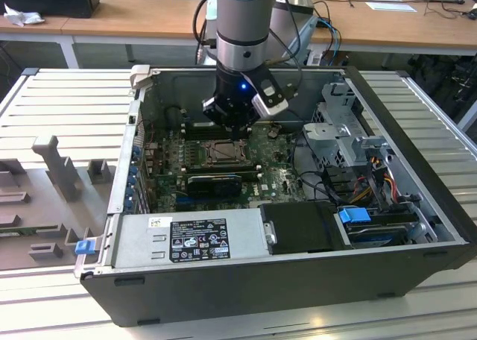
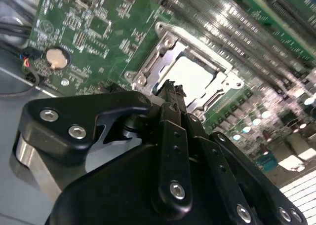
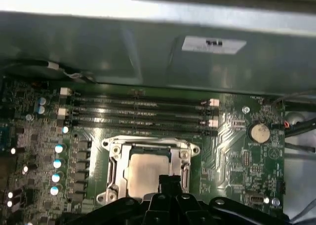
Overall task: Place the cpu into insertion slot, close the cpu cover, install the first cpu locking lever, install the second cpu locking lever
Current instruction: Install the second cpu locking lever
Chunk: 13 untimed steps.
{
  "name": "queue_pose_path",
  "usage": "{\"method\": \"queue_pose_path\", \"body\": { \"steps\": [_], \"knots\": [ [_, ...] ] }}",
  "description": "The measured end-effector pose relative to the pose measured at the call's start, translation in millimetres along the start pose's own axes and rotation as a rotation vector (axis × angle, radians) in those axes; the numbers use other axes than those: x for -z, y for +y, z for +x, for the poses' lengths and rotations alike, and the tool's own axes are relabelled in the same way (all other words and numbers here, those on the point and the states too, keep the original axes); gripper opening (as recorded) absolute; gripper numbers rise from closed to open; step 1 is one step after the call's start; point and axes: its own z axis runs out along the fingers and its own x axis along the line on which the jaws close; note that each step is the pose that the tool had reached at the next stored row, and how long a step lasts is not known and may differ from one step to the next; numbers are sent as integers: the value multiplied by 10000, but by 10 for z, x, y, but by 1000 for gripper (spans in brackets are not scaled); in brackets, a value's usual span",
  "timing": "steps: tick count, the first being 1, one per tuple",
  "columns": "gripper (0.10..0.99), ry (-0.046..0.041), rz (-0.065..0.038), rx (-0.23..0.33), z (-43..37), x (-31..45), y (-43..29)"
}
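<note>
The arm reaches down into an open computer case (image 1: 417, 228) lying on its side, and the gripper (image 1: 232, 133) hangs just above the motherboard (image 1: 168, 168). Its fingers (image 2: 170, 99) are drawn together with nothing between them, tips just over the insertion slot (image 3: 148, 168). The cpu (image 3: 145, 170) already sits in that slot, its pale silver-beige face showing through the window of the cpu cover (image 3: 114, 161), which lies flat over it.

Around the socket: four long memory slots (image 3: 138, 111) run just beside it, between it and the case wall; a row of small capacitors (image 3: 58, 163) stands on one flank, and a round coin cell battery (image 3: 258, 132) sits well apart on the other. In the exterior view, a black graphics card (image 1: 215, 182) lies just in front of the socket, with the power supply (image 1: 190, 239) along the near wall and a metal drive cage (image 1: 339, 135) with loose cables (image 1: 373, 176) toward the exterior view's right. There the gripper hides part of the socket; both wrist views show it plainly, the gripper's own black linkage (image 2: 148, 185) covering its nearest edge
</note>
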Motion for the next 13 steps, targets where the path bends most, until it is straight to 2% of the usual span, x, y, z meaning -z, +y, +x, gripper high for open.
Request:
{"method": "queue_pose_path", "body": {
  "steps": [3,4,6,8,9,12,13],
  "knots": [
    [106,24,-2,-4,9,5,-123],
    [106,55,-5,-7,11,4,-153],
    [106,170,-31,-17,19,-3,-261],
    [106,197,-74,-21,27,-8,-371],
    [106,196,-104,-21,29,-8,-397],
    [106,168,-530,-26,43,-4,-442],
    [106,165,-563,-28,56,-3,-466]
  ]
}}
